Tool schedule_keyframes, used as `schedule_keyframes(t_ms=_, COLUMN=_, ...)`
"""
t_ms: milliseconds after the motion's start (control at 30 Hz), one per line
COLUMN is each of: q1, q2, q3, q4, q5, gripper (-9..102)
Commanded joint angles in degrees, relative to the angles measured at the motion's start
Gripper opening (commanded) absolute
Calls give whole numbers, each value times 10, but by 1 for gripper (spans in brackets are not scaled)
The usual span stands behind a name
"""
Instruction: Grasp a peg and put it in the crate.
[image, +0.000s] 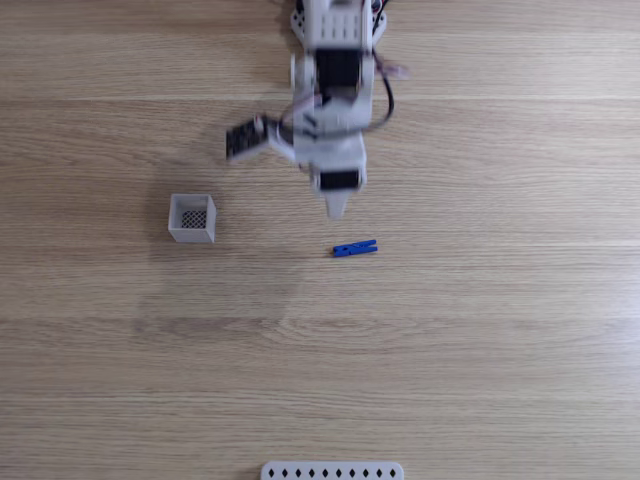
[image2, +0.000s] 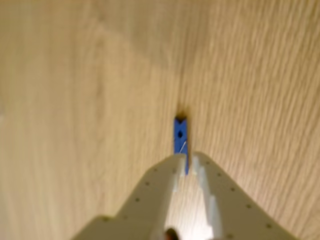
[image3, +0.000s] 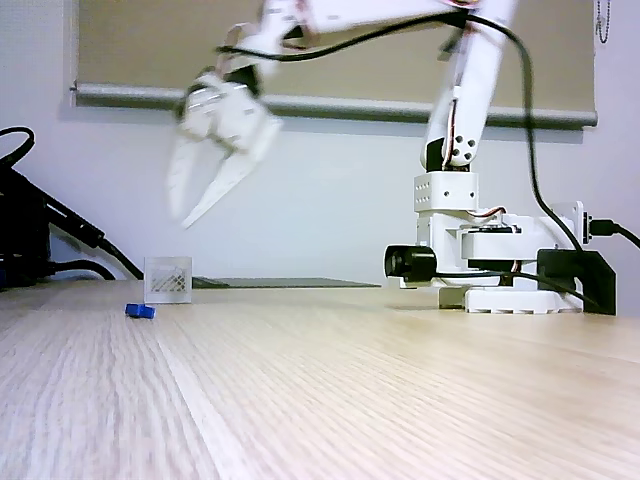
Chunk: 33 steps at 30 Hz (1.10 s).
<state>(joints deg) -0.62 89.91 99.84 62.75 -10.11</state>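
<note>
The peg (image: 355, 248) lay flat on the wooden table (image: 480, 330), nearly level across a fixed view from above, with nothing touching it; the crate (image: 192, 218) stood upright well to its left there, its dark mesh floor showing through the open top; the two were well apart. The arm (image: 335, 90) reached in from the top edge, blurred, and the gripper (image: 336, 208) hung just above the peg's left end in that view. In a fixed view from table height the gripper (image3: 190, 210) was high in the air, tips pointing down, clear of the table, with the peg (image3: 140, 311) on the table below and slightly left and the crate (image3: 168, 280) just behind it; the jaws stood parted and held nothing. In the wrist view the gripper (image2: 188, 162) showed a narrow gap between its white fingers (image2: 165, 175), and the peg (image2: 181, 137) ran lengthwise away from that gap on bare wood. A white strip (image: 332, 470) with diamond holes lay at the bottom edge of the view from above.
</note>
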Motion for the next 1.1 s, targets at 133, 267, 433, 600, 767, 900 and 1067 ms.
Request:
schedule_keyframes(t_ms=133, q1=-29, q2=-134, q3=-265, q4=130, q5=49, gripper=7)
schedule_keyframes(t_ms=267, q1=-51, q2=-156, q3=-316, q4=160, q5=62, gripper=17)
schedule_keyframes(t_ms=433, q1=-60, q2=-166, q3=-319, q4=157, q5=69, gripper=16)
schedule_keyframes(t_ms=600, q1=-57, q2=-185, q3=-308, q4=156, q5=69, gripper=13)
schedule_keyframes(t_ms=767, q1=-53, q2=-223, q3=-309, q4=156, q5=69, gripper=13)
schedule_keyframes(t_ms=900, q1=-54, q2=-239, q3=-313, q4=151, q5=69, gripper=13)
schedule_keyframes(t_ms=1067, q1=-53, q2=-245, q3=-305, q4=120, q5=70, gripper=12)
